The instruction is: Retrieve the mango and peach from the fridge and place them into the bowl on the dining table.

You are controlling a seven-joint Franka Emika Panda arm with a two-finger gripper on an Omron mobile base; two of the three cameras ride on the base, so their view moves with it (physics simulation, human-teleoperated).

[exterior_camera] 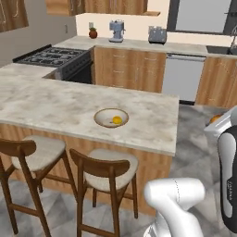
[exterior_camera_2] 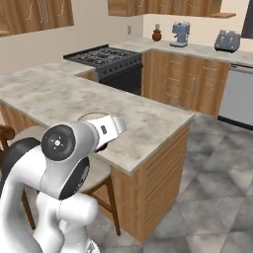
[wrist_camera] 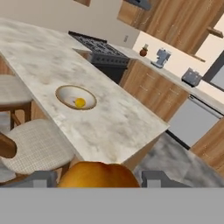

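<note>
The tan bowl point(exterior_camera: 102, 115) point(wrist_camera: 65, 92) sits on the dining table point(exterior_camera: 55, 106) point(wrist_camera: 109, 127) point(exterior_camera_2: 148, 123) near its front edge, and its rim point(exterior_camera_2: 89, 115) peeks out behind my arm. A small yellow-orange fruit, the mango point(exterior_camera: 117, 120) point(wrist_camera: 80, 103), lies in the bowl. My gripper point(wrist_camera: 99, 179) point(exterior_camera: 217, 124) point(exterior_camera_2: 103, 144) is shut on a red-orange fruit, the peach point(wrist_camera: 98, 175) point(exterior_camera: 214, 119) point(exterior_camera_2: 101, 147). It hangs off the table's right end, well short of the bowl. The fridge is out of view.
Two wooden cushioned stools point(exterior_camera: 104, 171) point(exterior_camera: 32, 155) stand along the table's near side. A gas stove point(exterior_camera: 53, 58), a coffee machine point(exterior_camera: 116, 31), a toaster point(exterior_camera: 157, 34) and a dishwasher point(exterior_camera: 183, 76) line the far counters. Grey tiled floor point(exterior_camera_2: 212, 188) lies right of the table.
</note>
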